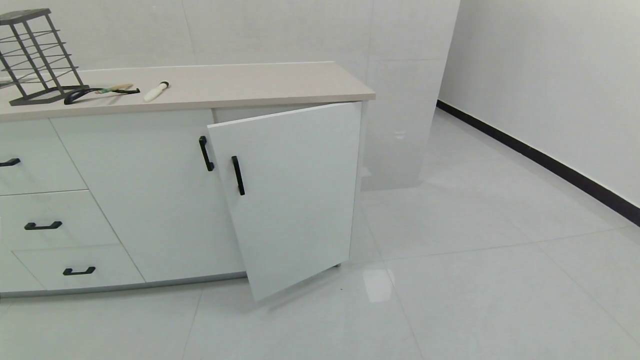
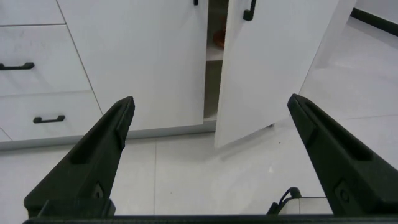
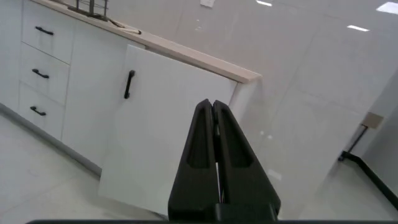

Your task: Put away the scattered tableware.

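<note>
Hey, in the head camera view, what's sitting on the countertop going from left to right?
Wire rack → black utensil → white-handled utensil, all toward the left part of the countertop.

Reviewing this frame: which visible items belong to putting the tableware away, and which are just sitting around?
Job items: black-handled utensil, wooden-handled utensil and white-handled utensil, all loose on the countertop; probably also the ajar cabinet door, as a way into storage.

Just there: wire rack on the countertop; closed drawers.
</note>
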Available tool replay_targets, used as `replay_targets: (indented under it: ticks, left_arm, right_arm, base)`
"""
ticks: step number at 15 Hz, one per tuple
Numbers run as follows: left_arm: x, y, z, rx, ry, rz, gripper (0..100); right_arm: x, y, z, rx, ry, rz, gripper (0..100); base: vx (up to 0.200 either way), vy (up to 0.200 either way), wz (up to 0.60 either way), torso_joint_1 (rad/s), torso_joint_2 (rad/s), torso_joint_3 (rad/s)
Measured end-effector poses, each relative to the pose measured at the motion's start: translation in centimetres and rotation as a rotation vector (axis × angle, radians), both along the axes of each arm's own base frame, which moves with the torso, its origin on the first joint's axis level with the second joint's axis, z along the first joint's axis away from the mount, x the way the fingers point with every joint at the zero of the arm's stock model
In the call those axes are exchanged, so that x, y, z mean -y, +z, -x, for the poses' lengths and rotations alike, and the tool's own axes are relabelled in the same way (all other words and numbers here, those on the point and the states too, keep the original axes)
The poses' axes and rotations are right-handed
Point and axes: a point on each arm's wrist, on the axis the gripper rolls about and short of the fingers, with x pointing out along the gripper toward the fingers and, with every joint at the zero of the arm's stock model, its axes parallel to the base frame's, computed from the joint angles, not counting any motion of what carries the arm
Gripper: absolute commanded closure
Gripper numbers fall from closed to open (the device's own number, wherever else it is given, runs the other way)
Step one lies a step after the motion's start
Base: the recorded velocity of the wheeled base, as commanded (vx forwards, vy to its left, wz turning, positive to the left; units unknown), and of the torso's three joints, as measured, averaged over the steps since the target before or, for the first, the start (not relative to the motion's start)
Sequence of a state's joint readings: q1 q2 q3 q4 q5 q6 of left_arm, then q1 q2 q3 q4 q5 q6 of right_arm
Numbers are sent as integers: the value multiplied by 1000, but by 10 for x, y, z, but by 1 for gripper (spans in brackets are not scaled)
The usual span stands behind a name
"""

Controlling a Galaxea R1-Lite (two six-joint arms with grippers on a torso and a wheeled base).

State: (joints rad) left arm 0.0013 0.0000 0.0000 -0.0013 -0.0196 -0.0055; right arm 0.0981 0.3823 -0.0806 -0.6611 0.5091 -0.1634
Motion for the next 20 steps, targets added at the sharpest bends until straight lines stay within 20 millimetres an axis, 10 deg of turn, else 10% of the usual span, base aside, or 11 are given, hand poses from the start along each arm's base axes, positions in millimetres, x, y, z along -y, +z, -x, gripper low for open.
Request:
replay_targets:
  ticks: [6, 20]
  left_arm:
    - [0, 0, 0, -1, -1, -7, 0]
    - [0, 0, 0, -1, 0, -7, 0]
  right_arm:
    - [10, -87, 24, -400, -506, -153, 100]
    - [11, -92, 26, -409, -575, -238, 100]
  base:
    - [33, 133, 0, 2, 2, 0]
    - [186, 114, 257, 2, 2, 3]
